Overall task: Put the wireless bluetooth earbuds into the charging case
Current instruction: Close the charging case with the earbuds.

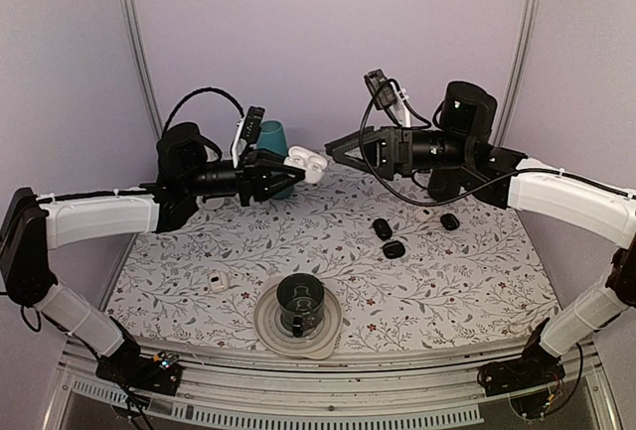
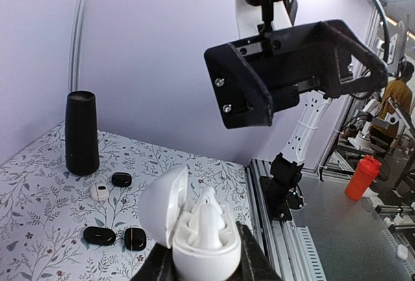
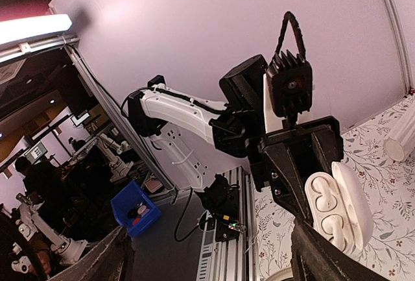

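Observation:
My left gripper (image 1: 278, 174) is shut on the white charging case (image 1: 306, 164) and holds it in the air above the table's far middle. In the left wrist view the case (image 2: 202, 245) has its lid (image 2: 161, 206) open, and a white earbud (image 2: 209, 219) stands in it. My right gripper (image 1: 340, 150) is open and empty, level with the case, just to its right, facing it. In the right wrist view the open case (image 3: 338, 206) shows two wells at the right, by my right-hand finger. A tiny white piece with a dark mark (image 1: 219, 280) lies on the table at front left.
Three black oval objects (image 1: 382, 227), (image 1: 394, 249), (image 1: 449, 221) lie on the flowered table right of centre. A dark cup (image 1: 300, 301) stands on a round plate (image 1: 266, 323) at front centre. A teal cup (image 1: 271, 140) stands at the back behind the left gripper.

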`<action>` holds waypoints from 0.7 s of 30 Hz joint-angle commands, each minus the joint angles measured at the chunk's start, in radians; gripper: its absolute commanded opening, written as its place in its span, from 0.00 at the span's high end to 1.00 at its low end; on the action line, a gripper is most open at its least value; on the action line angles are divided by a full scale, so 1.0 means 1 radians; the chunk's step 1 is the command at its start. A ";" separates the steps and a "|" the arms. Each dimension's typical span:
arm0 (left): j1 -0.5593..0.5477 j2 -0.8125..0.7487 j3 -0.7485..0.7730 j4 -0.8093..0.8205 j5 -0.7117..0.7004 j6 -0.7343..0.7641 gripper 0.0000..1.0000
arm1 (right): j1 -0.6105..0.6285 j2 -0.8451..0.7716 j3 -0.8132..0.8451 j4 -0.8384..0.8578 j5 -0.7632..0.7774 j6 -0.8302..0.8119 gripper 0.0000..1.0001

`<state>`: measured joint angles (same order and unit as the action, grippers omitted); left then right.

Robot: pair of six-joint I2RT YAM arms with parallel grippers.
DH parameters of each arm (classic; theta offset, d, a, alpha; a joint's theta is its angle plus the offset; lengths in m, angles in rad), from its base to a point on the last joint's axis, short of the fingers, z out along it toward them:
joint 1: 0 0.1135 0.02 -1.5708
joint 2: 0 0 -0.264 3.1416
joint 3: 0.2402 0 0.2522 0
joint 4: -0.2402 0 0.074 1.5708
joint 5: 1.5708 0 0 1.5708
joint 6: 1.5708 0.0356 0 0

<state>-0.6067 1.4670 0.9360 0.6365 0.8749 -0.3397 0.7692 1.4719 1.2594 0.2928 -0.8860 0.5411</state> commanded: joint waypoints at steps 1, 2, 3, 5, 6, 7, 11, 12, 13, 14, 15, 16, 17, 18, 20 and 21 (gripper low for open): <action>0.010 0.016 0.015 0.042 -0.005 -0.024 1.00 | -0.002 -0.028 -0.011 0.041 -0.048 0.007 0.17; 0.010 0.018 0.015 0.042 -0.004 -0.027 1.00 | -0.002 -0.032 -0.012 0.041 -0.052 0.005 0.17; 0.011 0.021 0.016 0.043 -0.005 -0.029 1.00 | -0.002 -0.035 -0.013 0.039 -0.051 0.004 0.17; 0.010 0.027 0.016 0.048 -0.003 -0.036 1.00 | -0.001 -0.045 -0.023 0.039 -0.049 -0.001 0.18; 0.010 0.031 0.016 0.053 -0.001 -0.041 1.00 | -0.002 -0.054 -0.033 0.037 -0.041 -0.004 0.18; 0.010 0.033 0.015 0.058 0.002 -0.045 1.00 | -0.002 -0.067 -0.041 0.033 -0.018 -0.010 0.18; 0.009 0.028 0.012 0.077 0.015 -0.057 1.00 | -0.009 -0.107 -0.067 -0.027 0.089 -0.042 0.18; 0.009 0.023 0.008 0.083 0.021 -0.058 1.00 | -0.013 -0.111 -0.069 -0.035 0.106 -0.044 0.17; 0.007 0.015 0.002 0.087 0.023 -0.060 1.00 | -0.020 -0.112 -0.071 -0.034 0.115 -0.042 0.18; 0.005 0.008 -0.004 0.097 0.029 -0.064 1.00 | -0.025 -0.112 -0.071 -0.034 0.122 -0.033 0.17; 0.005 0.005 -0.009 0.109 0.036 -0.070 1.00 | -0.028 -0.112 -0.072 -0.034 0.129 -0.030 0.17; 0.002 0.002 -0.010 0.119 0.045 -0.075 1.00 | -0.028 -0.111 -0.074 -0.032 0.135 -0.029 0.17; 0.000 0.002 -0.006 0.123 0.053 -0.078 1.00 | -0.028 -0.105 -0.074 -0.027 0.129 -0.029 0.17; -0.003 0.004 -0.003 0.124 0.059 -0.080 1.00 | -0.028 -0.098 -0.072 -0.024 0.122 -0.026 0.16; -0.009 0.008 0.003 0.142 0.077 -0.086 1.00 | -0.028 -0.076 -0.071 -0.009 0.110 -0.010 0.16; -0.011 0.009 0.005 0.153 0.081 -0.091 1.00 | -0.028 -0.066 -0.072 -0.003 0.105 0.003 0.16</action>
<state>-0.6086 1.4918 0.9348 0.7151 0.9123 -0.4065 0.7448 1.3815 1.1957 0.2745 -0.7891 0.5205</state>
